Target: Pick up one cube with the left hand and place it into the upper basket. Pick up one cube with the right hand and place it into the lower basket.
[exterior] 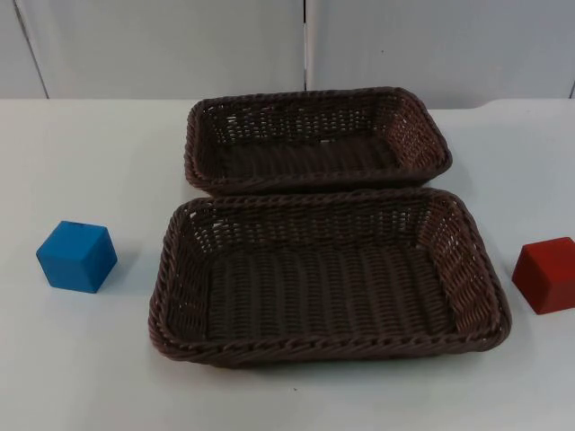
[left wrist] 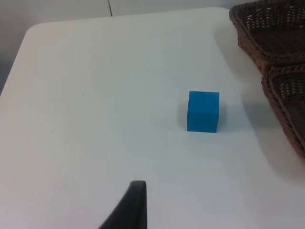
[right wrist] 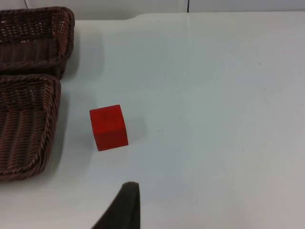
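A blue cube (exterior: 77,257) rests on the white table, left of the lower basket (exterior: 323,348). At the top view's right edge, beside the same basket, sits a red cube (exterior: 546,275). The upper basket (exterior: 191,144) lies just behind the lower one, and both brown wicker baskets are empty. In the left wrist view my left gripper (left wrist: 131,210) hovers above the table, short of the blue cube (left wrist: 203,111) and apart from it. My right gripper (right wrist: 124,207) hangs likewise, short of the red cube (right wrist: 109,127), with nothing held.
The grey partition wall (exterior: 162,45) closes the table's far side. Open white table top (exterior: 90,153) surrounds both cubes. The two baskets' wicker walls (left wrist: 286,105) (right wrist: 28,129) stand close beside each cube on its inner side.
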Robot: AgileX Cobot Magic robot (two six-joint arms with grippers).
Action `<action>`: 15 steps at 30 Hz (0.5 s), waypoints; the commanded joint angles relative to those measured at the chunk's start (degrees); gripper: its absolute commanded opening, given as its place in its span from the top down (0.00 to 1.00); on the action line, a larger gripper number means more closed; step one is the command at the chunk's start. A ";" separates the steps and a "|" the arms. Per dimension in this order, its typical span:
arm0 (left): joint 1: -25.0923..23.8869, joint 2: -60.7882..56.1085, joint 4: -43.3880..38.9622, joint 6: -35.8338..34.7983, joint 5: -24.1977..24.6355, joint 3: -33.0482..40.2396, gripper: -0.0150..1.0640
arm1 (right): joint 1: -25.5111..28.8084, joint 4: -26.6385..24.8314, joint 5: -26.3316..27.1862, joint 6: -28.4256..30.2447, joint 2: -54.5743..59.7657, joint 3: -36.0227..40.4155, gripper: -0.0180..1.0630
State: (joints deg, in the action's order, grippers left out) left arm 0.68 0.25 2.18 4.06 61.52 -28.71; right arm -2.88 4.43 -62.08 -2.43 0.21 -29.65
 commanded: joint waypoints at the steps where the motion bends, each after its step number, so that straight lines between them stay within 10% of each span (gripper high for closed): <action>1: -0.12 -0.25 -0.05 -0.23 -1.27 -0.84 0.01 | 0.25 -0.06 0.34 0.49 -0.21 0.14 0.01; 15: -0.12 11.85 1.87 -0.23 -6.45 -3.07 0.01 | 0.25 -0.06 0.34 0.49 -0.21 0.14 0.01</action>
State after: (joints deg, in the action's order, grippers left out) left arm 0.68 10.05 2.81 4.06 57.10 -31.40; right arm -2.88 4.43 -62.08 -2.43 0.21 -29.65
